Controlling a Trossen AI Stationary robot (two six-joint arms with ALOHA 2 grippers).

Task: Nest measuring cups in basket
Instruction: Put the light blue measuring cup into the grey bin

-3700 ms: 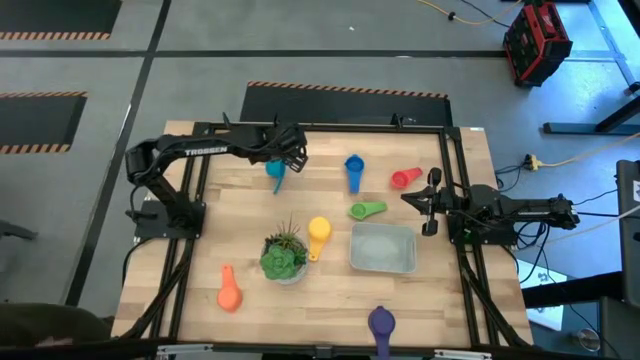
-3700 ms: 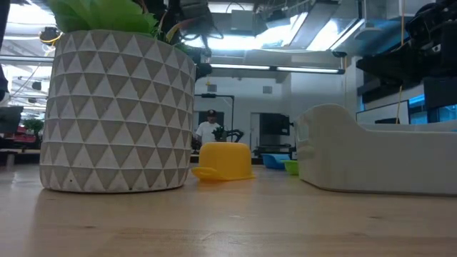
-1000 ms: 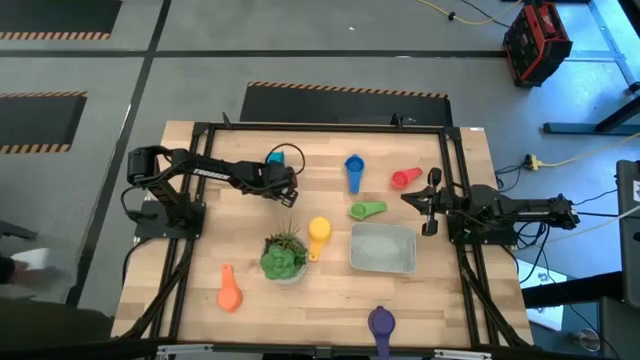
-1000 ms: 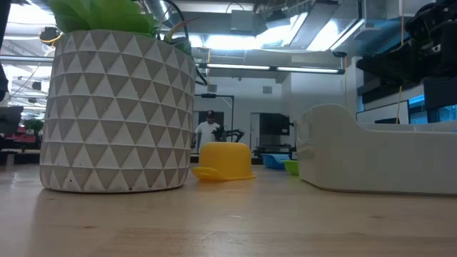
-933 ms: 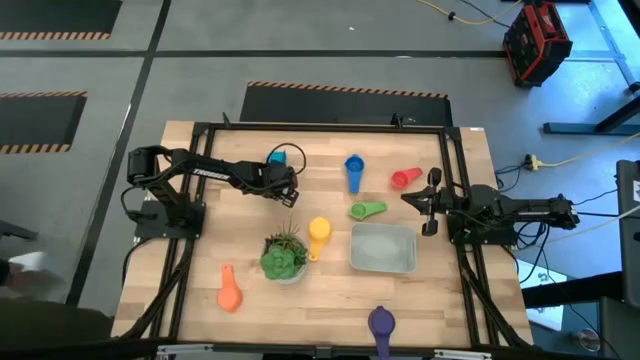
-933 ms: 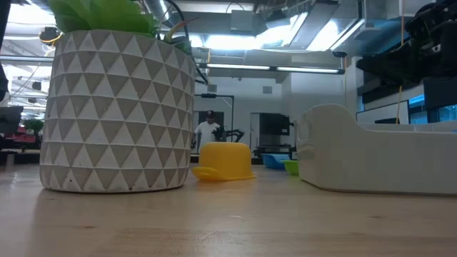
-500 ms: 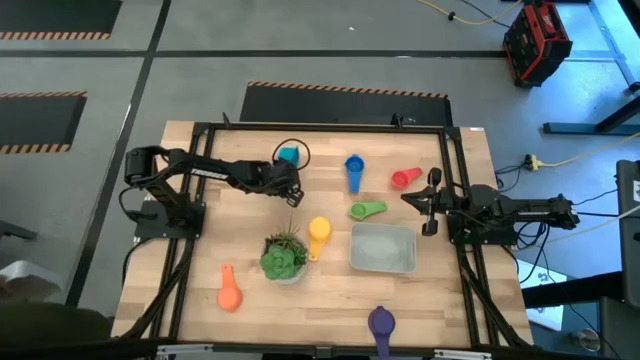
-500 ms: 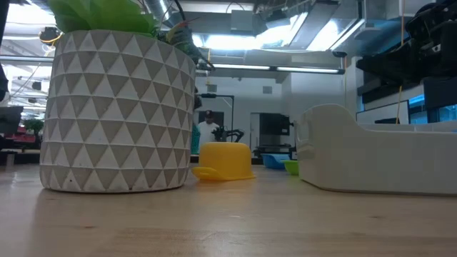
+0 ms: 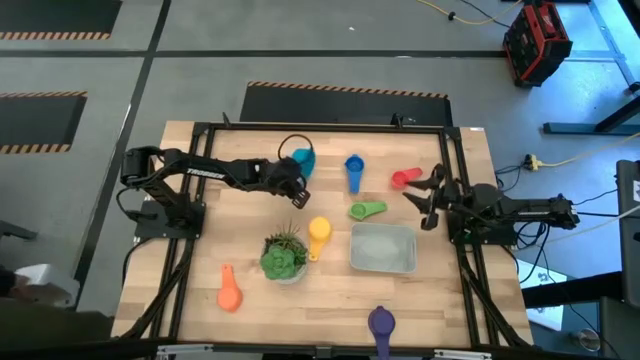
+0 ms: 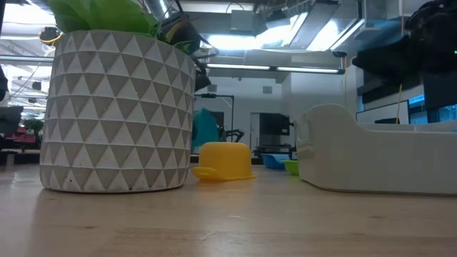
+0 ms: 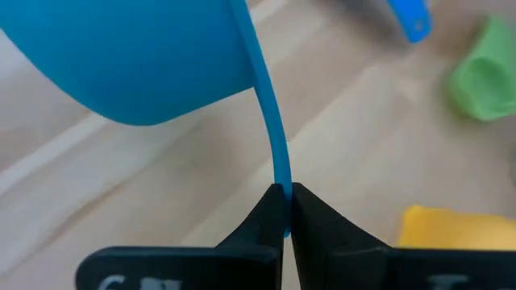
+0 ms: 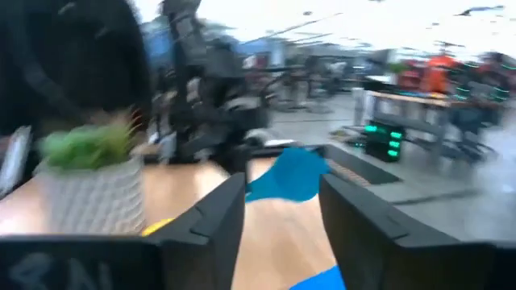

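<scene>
My left gripper (image 9: 293,173) is shut on the teal measuring cup (image 9: 301,159), which it holds above the far-left part of the table; the low view shows that cup (image 10: 206,128) in the air behind the plant pot. On the table lie the blue (image 9: 353,170), red (image 9: 405,178), green (image 9: 367,210), yellow (image 9: 318,233), orange (image 9: 229,290) and purple (image 9: 381,322) measuring cups. The greyish basket (image 9: 382,248) stands on the table right of centre. My right gripper (image 9: 430,195) waits open at the right edge, holding nothing. My left gripper pinches the teal cup's thin handle (image 11: 280,173) between its two fingertips (image 11: 310,211), which lie flat against the handle's two faces. The fingers come slanting down from the table's left side, along the handle. The bowl (image 11: 137,56) sticks out beyond the fingers, lifted clear of the table.
A green plant in a white patterned pot (image 9: 283,256) stands close to the near side of my left gripper, with the yellow cup beside it. A black frame (image 9: 320,130) runs around the table. The yellow cup lies between the plant and the basket.
My left gripper has come down and turned, moving toward the table's near side. The teal cup has come up off the table in its grip, its bowl swinging toward the right. My right gripper has stayed in place and opened.
</scene>
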